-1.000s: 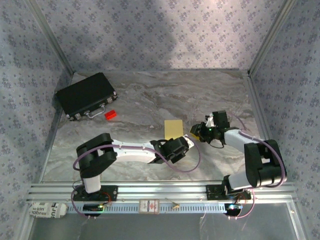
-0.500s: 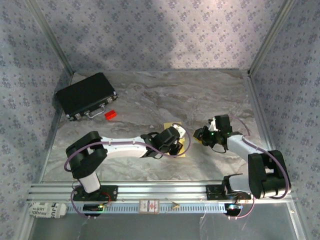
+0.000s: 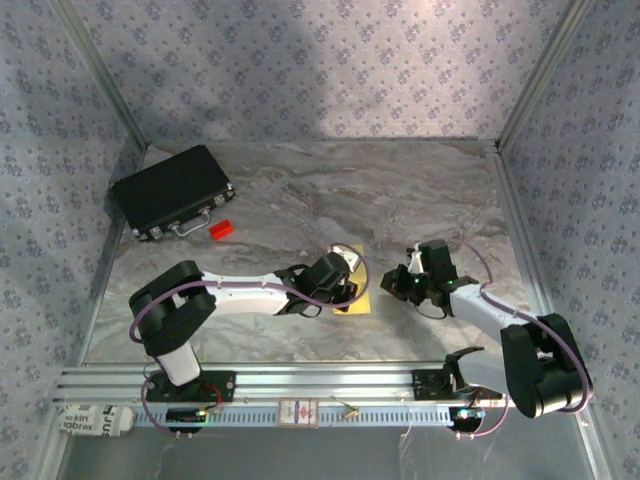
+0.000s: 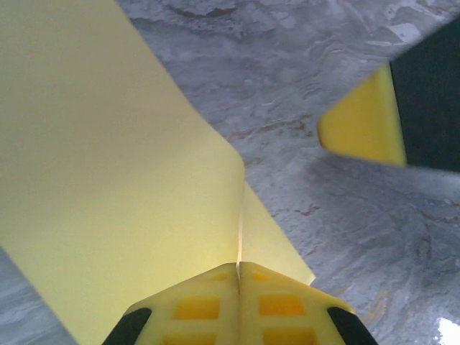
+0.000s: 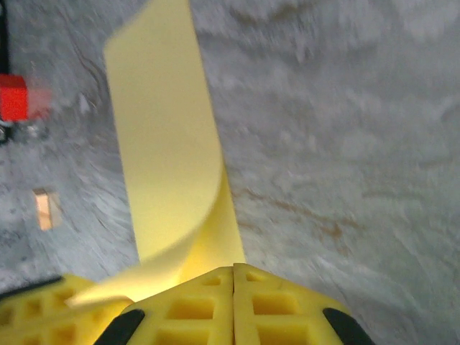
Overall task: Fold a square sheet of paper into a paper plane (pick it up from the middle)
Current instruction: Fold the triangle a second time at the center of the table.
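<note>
Two shut grippers meet at mid-table. My left gripper [image 4: 238, 269] has its jaws pressed together on a lifted fold of the sheet [image 3: 357, 297]. My right gripper [image 5: 233, 269] is empty and clear of the sheet, jaws just as tight. In the top view the sheet lies at centre frame, and my left wrist blocks most of it. The case [image 3: 172, 190] sits upper left with the red block [image 3: 221, 229] just below its handle, both well apart from the sheet. The table [image 3: 400, 190] is grey marble. Patterned walls [image 3: 320, 70] close three sides, and a metal rail [image 3: 330, 380] runs along the bottom.
</note>
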Available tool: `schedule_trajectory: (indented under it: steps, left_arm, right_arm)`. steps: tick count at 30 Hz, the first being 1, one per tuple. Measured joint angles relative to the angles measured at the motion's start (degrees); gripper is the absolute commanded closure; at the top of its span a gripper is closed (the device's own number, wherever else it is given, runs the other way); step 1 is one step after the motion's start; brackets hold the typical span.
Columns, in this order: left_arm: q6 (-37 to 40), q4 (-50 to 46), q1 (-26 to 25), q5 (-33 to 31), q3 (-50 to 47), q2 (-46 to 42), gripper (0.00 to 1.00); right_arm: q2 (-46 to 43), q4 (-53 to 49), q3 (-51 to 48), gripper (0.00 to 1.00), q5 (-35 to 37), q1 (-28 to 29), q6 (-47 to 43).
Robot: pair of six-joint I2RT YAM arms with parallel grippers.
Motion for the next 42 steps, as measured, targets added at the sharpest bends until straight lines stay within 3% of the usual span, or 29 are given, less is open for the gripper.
schedule_trajectory:
  steps: [10, 18, 29, 42]
  left_arm:
    - [-1.2, 1.1, 0.6, 0.7, -1.0, -0.6, 1.0]
    - [-1.6, 1.7, 0.6, 1.3, -1.2, -0.6, 1.0]
    - [-1.6, 1.7, 1.6, 3.9, -1.4, -0.6, 0.97]
    - [-1.3, 1.6, 3.7, 8.7, -1.4, -0.6, 0.92]
  right_arm:
    - [0.1, 2.7, -2.2, 0.98, 0.0, 6.4, 3.3]
    - [5.1, 5.1, -0.6, 0.99, 0.0, 9.8, 4.3]
    - [11.3, 1.0, 4.5, 1.0, 2.6, 10.5, 1.2]
    - [12.1, -3.5, 7.3, 1.0, 4.0, 9.7, -3.2]
